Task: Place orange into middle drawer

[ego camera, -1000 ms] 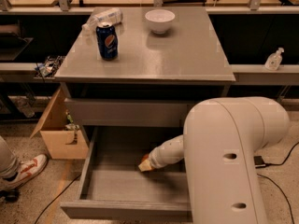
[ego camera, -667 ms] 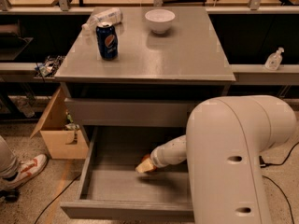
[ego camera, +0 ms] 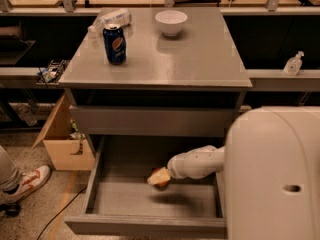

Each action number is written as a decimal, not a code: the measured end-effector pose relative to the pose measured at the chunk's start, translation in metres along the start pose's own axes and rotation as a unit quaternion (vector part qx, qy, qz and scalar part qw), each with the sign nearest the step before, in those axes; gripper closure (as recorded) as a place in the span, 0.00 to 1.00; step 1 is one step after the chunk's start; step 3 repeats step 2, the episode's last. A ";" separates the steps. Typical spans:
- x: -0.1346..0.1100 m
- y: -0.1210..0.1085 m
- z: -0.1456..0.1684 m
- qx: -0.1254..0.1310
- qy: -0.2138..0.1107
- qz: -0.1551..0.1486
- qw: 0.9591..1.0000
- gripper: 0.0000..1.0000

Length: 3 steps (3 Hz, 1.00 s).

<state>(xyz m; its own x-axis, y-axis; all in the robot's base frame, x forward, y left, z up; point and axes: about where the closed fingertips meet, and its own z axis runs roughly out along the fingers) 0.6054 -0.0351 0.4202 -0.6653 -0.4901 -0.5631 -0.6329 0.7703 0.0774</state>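
The claw [ego camera: 159, 175], inside the open middle drawer [ego camera: 93, 183] toward its right side, is open beside the orange [ego camera: 162, 182], just above the bare floor (shadow visible beneath).

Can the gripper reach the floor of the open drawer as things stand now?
Probably yes. The gripper is inside the open drawer, low over its floor, and nothing seems to lie between them.
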 end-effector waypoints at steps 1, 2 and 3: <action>0.004 0.004 -0.016 -0.023 -0.029 0.018 0.999 0.00; 0.004 0.011 -0.030 -0.051 -0.060 0.039 0.996 0.00; 0.004 0.011 -0.030 -0.051 -0.060 0.039 0.996 0.00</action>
